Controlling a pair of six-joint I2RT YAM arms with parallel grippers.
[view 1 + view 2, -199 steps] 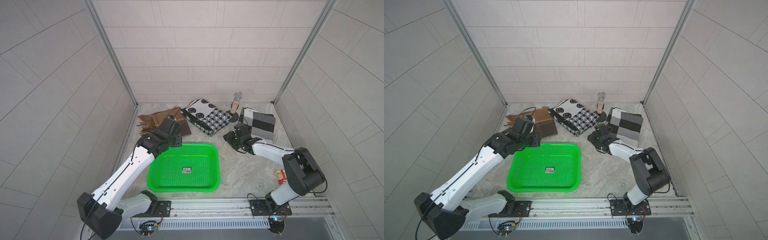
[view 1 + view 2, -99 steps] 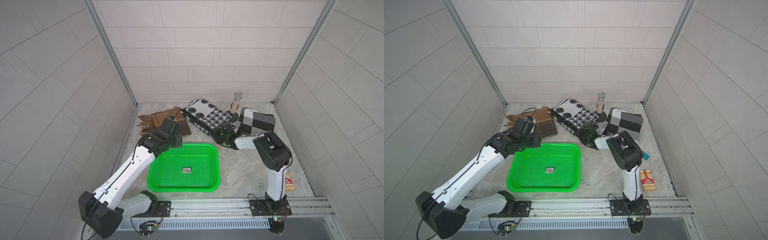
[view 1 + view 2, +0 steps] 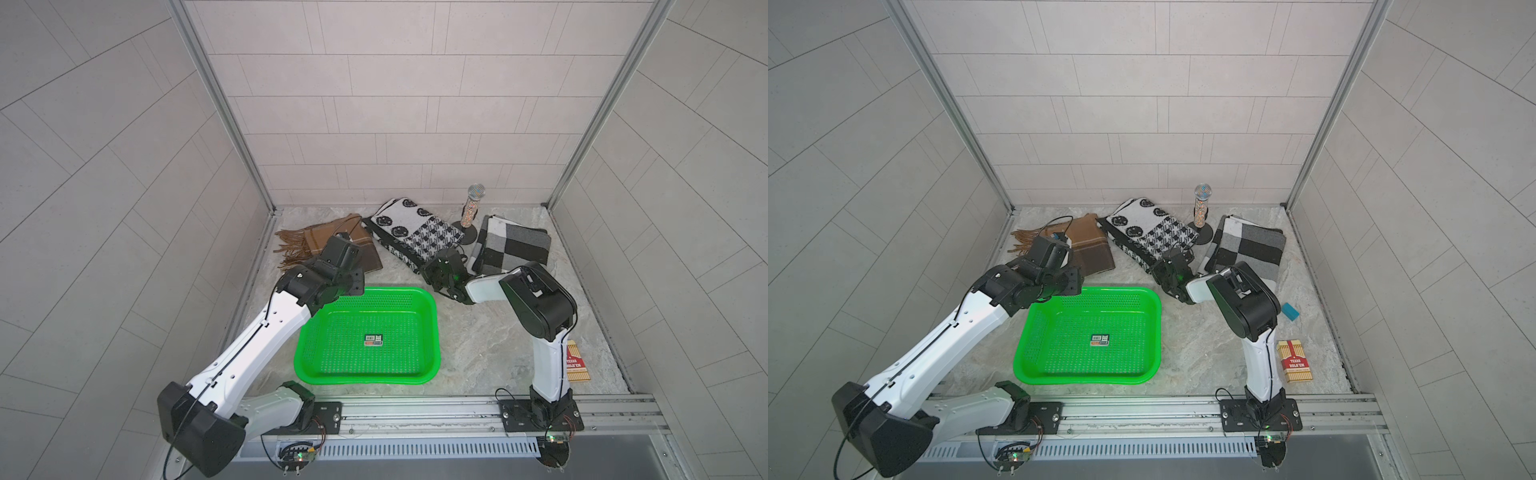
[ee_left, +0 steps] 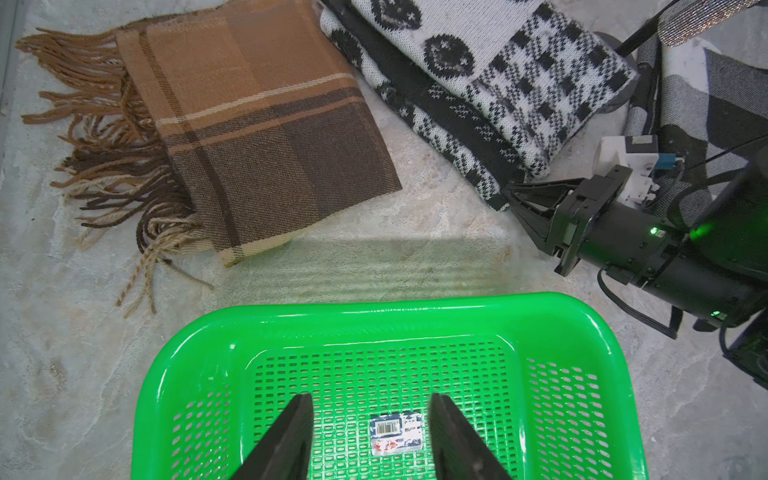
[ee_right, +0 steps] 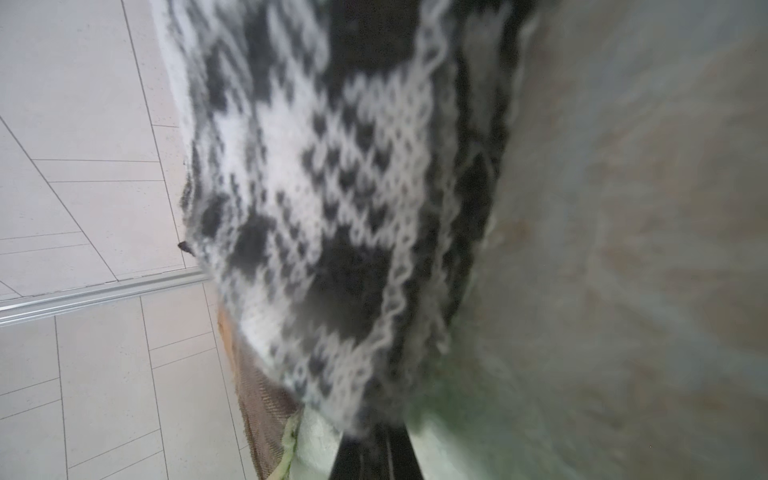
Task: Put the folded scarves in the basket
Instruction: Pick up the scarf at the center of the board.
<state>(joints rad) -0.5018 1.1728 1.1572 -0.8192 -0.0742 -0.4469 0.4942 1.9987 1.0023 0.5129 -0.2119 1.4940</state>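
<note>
The folded scarf [image 3: 415, 232], a black-and-white knit with round motifs and houndstooth, lies behind the basket; it shows in both top views [image 3: 1152, 232] and in the left wrist view [image 4: 498, 83]. My right gripper [image 3: 424, 268] lies low on the table with its jaws shut on the scarf's near corner [image 5: 353, 395]; in the left wrist view its tips [image 4: 509, 195] meet at that corner. The bright green basket [image 3: 435, 332] stands empty apart from a small label. My left gripper [image 4: 370, 399] hovers open over the basket's far left part.
A brown plaid fringed scarf [image 3: 320, 237] lies at the back left. A grey, black and white checked scarf [image 3: 515, 245] lies at the back right. Between them stands a glittery microphone [image 3: 473, 203]. A card box [image 3: 1294, 360] and a teal block [image 3: 1289, 311] lie at the right.
My right gripper has swung left from beside the checked scarf to the knit scarf's near corner and has shut there. The left arm has stayed put.
</note>
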